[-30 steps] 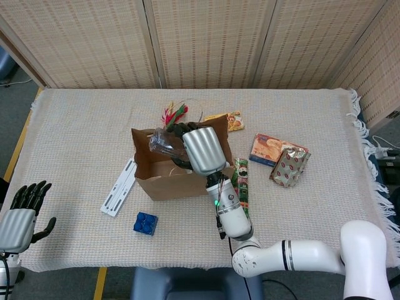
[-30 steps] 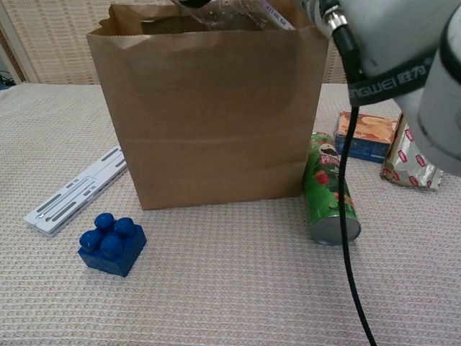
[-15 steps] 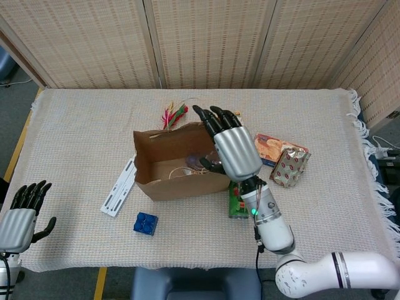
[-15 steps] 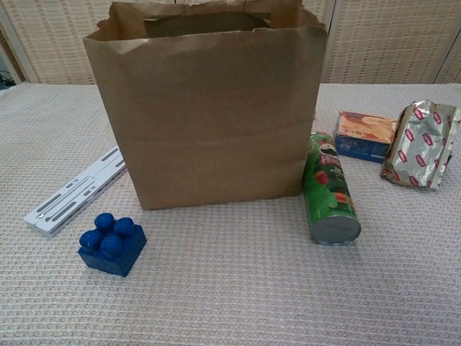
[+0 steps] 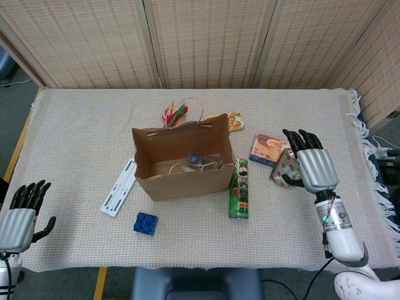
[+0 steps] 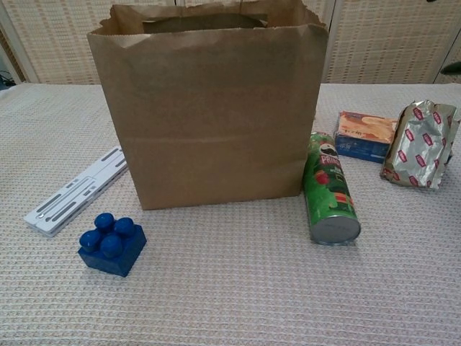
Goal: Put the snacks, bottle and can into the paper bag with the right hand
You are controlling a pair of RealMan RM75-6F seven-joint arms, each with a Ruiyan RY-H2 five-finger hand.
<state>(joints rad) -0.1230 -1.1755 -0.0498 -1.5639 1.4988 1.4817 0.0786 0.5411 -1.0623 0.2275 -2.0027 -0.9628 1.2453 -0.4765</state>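
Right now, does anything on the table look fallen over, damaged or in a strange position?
The green can lies on its side against the paper bag. The silver snack pack looks crumpled. Nothing seems spilled or broken.

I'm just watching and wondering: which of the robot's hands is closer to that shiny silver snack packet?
Right. The right hand is open just beside the silver snack packet, at its right edge. The left hand is far away at the table's front left corner.

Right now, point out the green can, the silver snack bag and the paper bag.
green can (image 6: 330, 191), chest view, middle of its side
silver snack bag (image 6: 420, 144), chest view, front face
paper bag (image 6: 209, 122), chest view, front wall
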